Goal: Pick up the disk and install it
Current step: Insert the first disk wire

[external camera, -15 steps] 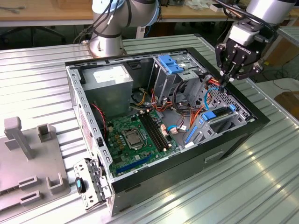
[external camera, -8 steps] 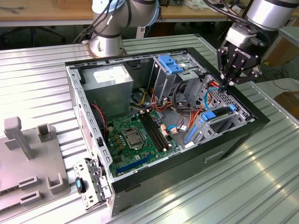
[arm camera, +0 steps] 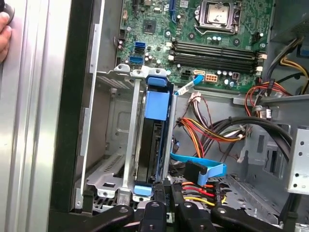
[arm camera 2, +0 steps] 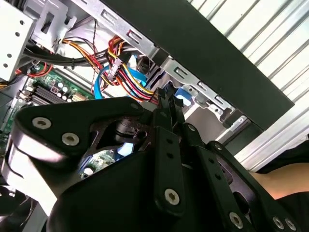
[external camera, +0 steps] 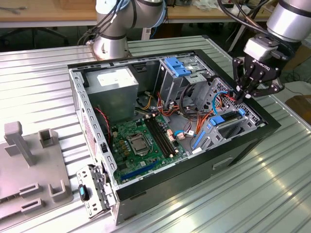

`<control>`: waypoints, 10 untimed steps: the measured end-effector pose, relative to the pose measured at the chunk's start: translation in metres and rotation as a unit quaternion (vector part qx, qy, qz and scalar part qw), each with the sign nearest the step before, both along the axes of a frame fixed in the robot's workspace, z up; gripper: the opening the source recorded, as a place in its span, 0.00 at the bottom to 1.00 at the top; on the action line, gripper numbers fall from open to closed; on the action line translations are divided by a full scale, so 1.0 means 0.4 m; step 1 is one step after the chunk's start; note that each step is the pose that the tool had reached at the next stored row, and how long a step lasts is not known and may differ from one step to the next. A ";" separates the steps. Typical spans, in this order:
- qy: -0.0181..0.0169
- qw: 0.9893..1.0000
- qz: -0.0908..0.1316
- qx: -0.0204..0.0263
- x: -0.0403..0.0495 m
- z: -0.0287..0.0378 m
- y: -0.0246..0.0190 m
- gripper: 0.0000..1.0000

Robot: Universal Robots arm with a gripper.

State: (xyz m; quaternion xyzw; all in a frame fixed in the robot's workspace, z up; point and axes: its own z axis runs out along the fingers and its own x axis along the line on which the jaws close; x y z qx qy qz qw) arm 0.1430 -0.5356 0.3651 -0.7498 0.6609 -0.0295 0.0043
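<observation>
Standing on edge inside the metal drive cage (arm camera: 126, 145) of the computer case (external camera: 243, 141), the disk (arm camera: 157, 111) has the gripper (arm camera: 168, 193), jaws closed together, just beside its end.

We see a green motherboard (external camera: 141, 145) on the floor of an open computer case (external camera: 194, 167), which lies on a ribbed metal table (external camera: 252, 204). The motherboard carries a processor socket (external camera: 137, 144) and a row of black memory slots (external camera: 163, 136). Past the motherboard's far edge in the exterior view stand a grey power supply (external camera: 114, 90) and a pale blue bracket (external camera: 177, 67). Red, orange and yellow wires (arm camera: 212, 130) and a flat blue cable (arm camera: 215, 169) run just off the motherboard's edge, and a grey plastic fixture (external camera: 29, 165) sits well away from the motherboard, outside the case.
</observation>
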 end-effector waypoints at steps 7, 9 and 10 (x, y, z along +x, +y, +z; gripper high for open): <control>-0.008 1.000 -0.026 0.000 -0.005 -0.011 0.000 0.16; -0.008 0.999 -0.032 0.000 -0.006 -0.012 0.000 0.16; -0.008 0.999 -0.032 0.000 -0.006 -0.012 0.000 0.16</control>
